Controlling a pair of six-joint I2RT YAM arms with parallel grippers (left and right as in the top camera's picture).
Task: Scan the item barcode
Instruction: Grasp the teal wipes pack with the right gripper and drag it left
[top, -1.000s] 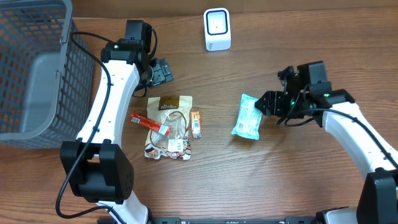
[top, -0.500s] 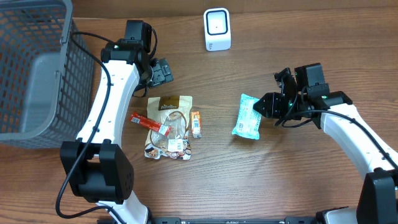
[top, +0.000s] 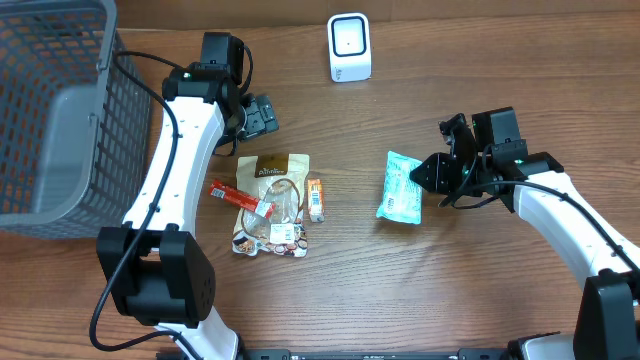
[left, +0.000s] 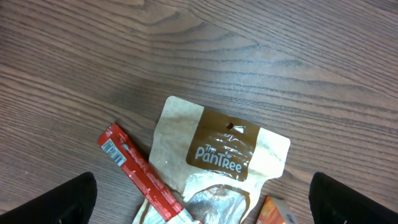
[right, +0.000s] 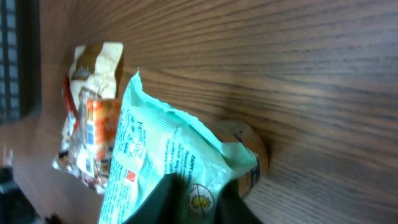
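A mint-green snack packet (top: 401, 187) lies right of the table's middle. My right gripper (top: 427, 172) is shut on its right edge. In the right wrist view the dark fingers (right: 163, 202) pinch the packet (right: 161, 149), whose near end is lifted off the wood. The white barcode scanner (top: 349, 47) stands at the back centre. My left gripper (top: 262, 115) hangs open at the back left, holding nothing. In the left wrist view its fingertips (left: 68, 199) stand wide apart above the brown PanTree pouch (left: 224, 152).
On the brown pouch (top: 272, 205) lies a red stick pack (top: 240, 198), with a small orange pack (top: 315, 198) beside it. A grey wire basket (top: 50, 110) fills the far left. Bare wood lies between the packet and the scanner.
My right gripper has closed on the green packet's right edge, and the packet has shifted slightly to the right. The left arm has not moved.
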